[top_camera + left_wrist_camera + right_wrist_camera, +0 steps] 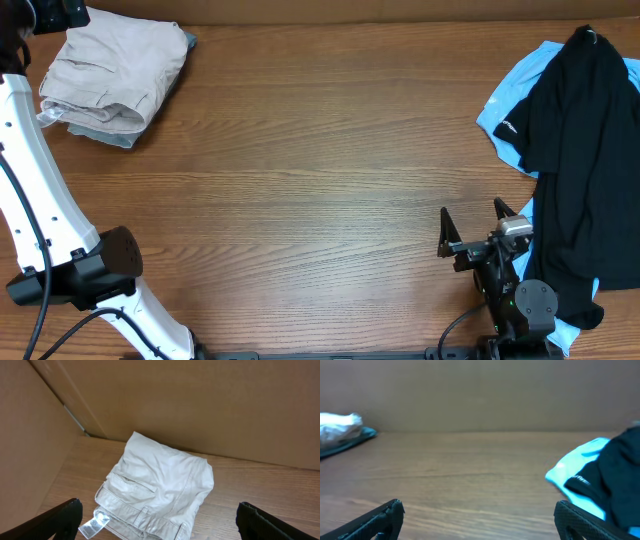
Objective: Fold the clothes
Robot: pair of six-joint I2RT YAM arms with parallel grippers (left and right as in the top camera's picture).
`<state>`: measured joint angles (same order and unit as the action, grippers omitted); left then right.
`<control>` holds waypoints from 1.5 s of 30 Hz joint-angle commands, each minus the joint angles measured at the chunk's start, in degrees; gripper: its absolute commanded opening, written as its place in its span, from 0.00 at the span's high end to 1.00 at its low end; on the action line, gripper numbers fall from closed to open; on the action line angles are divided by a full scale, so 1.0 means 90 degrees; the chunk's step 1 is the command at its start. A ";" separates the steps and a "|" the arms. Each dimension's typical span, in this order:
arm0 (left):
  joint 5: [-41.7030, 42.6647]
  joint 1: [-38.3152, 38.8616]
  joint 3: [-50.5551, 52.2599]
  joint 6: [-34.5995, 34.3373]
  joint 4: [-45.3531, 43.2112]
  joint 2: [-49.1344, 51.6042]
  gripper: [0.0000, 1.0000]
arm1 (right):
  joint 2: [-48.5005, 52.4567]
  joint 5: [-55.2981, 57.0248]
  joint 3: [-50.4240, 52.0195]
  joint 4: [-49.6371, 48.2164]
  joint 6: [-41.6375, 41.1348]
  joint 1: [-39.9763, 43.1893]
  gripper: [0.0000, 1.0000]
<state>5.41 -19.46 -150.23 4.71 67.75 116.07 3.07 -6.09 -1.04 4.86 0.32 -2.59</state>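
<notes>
The beige garment [112, 68] lies folded in a compact stack at the table's far left corner. In the left wrist view [162, 485] its waistband, belt loops and a pocket show, and a small white label [95, 524] sticks out at the lower left. My left gripper [159, 506] is open and empty, hovering above the stack's near edge; in the overhead view its head [55, 12] sits at the top left corner. My right gripper [475, 235] is open and empty over bare wood at the front right, and it also shows in the right wrist view [479, 506].
A faded blue-grey piece [110, 136] lies under the beige stack. A black top [580, 150] lies over a sky-blue top [510, 115] at the right edge, close beside my right gripper. Brown cardboard walls [210, 405] stand behind the far left corner.
</notes>
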 commanded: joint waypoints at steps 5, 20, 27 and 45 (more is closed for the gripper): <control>0.0063 0.0041 0.0002 0.0049 -0.0005 0.0012 0.00 | -0.0328 0.0289 0.0066 -0.0056 0.0063 0.0117 0.00; 0.0063 0.0044 0.0002 0.0049 -0.0005 0.0012 0.00 | -0.0325 0.0289 0.0063 -0.0053 0.0063 0.0124 0.00; 0.0063 0.0041 0.0002 0.0049 -0.0005 0.0012 0.00 | -0.0325 0.0289 0.0063 -0.0053 0.0063 0.0124 0.00; 0.0044 0.0085 0.4136 0.0049 0.0104 -0.2579 0.00 | -0.0325 0.0289 0.0066 -0.0053 0.0063 0.0124 0.00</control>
<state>5.41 -19.09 -122.02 4.71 68.38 100.47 0.73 -4.05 -1.04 4.56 0.47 -1.85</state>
